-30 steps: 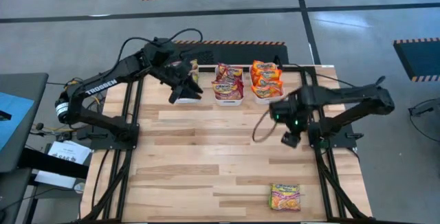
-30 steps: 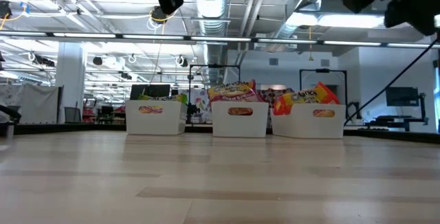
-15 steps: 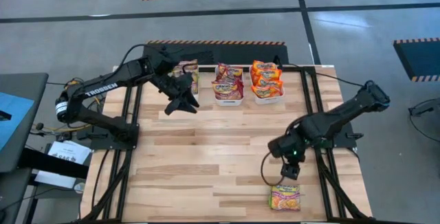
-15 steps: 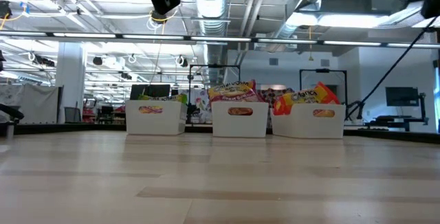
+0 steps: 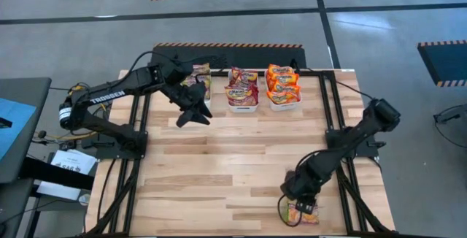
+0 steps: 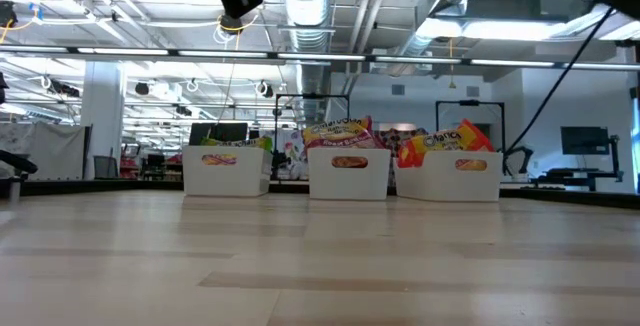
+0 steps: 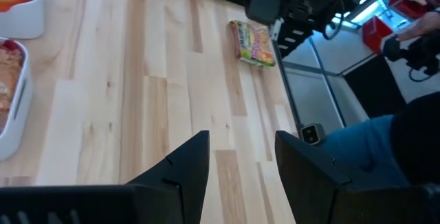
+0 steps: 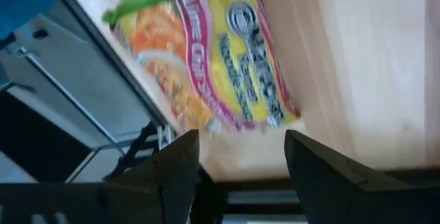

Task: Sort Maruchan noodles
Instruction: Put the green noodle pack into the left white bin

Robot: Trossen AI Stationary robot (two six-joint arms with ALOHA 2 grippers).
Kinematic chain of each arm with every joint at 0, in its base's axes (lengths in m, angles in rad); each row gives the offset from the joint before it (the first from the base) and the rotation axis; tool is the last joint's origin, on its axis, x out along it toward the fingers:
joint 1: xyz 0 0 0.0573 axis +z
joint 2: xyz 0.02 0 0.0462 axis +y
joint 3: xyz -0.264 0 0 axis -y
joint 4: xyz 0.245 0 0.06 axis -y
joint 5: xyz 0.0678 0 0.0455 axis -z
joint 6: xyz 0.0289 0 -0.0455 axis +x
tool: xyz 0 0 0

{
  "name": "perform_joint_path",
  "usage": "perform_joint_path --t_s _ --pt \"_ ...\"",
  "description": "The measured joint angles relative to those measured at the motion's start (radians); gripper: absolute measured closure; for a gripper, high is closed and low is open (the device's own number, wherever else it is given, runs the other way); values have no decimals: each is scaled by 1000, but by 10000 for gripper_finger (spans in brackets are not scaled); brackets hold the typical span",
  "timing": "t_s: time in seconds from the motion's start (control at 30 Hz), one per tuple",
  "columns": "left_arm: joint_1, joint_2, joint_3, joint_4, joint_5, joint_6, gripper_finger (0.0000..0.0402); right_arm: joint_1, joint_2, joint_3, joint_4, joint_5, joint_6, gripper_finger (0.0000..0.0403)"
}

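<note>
The right pincer (image 5: 305, 203) is low over one noodle packet (image 5: 302, 212) that lies flat on the wooden surface (image 5: 219, 172) near its front right corner; its fingers are spread wide and hold nothing. The left pincer (image 5: 195, 114) is above the surface just in front of the left white bin (image 6: 226, 170), partly open and also empty. The other packets (image 5: 243, 87) are in the three bins along the far edge.

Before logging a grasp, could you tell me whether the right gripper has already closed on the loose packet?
No, in the right wrist view the right gripper's fingers stand apart above the loose packet, which lies flat on the table.
</note>
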Motion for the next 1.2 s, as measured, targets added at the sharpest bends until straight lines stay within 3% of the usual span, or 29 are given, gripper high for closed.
perform_joint_path --t_s 0.27,0.57,1.2 --pt "-14 0 0 0 -10 1 250 -35 84 0 157 11 -81 163" --pt "-14 0 0 -1 -11 0 250 -77 82 -21 166 24 -193 163" --pt "-14 0 0 -28 -54 1 250 -61 55 -266 410 -90 -85 179"
